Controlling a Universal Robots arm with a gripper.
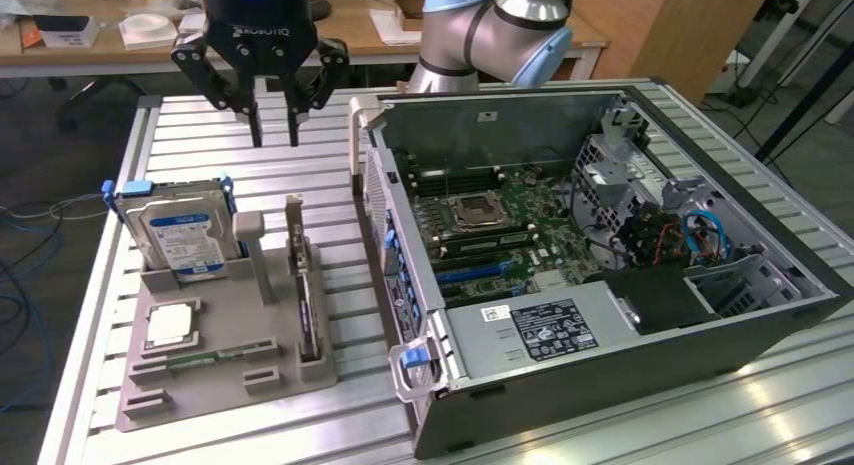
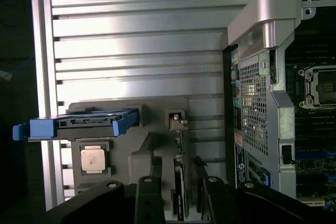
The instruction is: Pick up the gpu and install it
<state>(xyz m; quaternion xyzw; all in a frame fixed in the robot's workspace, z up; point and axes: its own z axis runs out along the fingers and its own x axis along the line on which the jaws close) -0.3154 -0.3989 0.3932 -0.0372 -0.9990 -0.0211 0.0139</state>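
Gpu (image 1: pixel 306 285): one card, standing on edge in a slot of the grey holder (image 1: pixel 214 385), on the side facing the computer case (image 1: pixel 641 385), not yet installed. I read the work surface as a slatted aluminium table (image 1: pixel 200 155). Behind it a wooden desk (image 1: pixel 350 35) carries loose white items, and cables lie on the floor at the exterior view's left. I count one holder, one case and one gripper (image 1: pixel 276 120). The holder contains four parts: the gpu, one blue-labelled hard drive (image 1: pixel 184 240) upright in a blue-handled carrier at its far end, one square CPU chip (image 1: pixel 171 325) lying flat in a recess, and one green RAM stick in a slot. The case lies open on the table just beside the holder, at the exterior view's right. Inside it I see one green motherboard (image 1: pixel 514 230) with one CPU socket (image 1: pixel 478 213), and one labelled power supply (image 1: pixel 541 330). The gripper hangs above the table beyond the holder's far end, fingers partly open, gripping nothing, well apart from the gpu.
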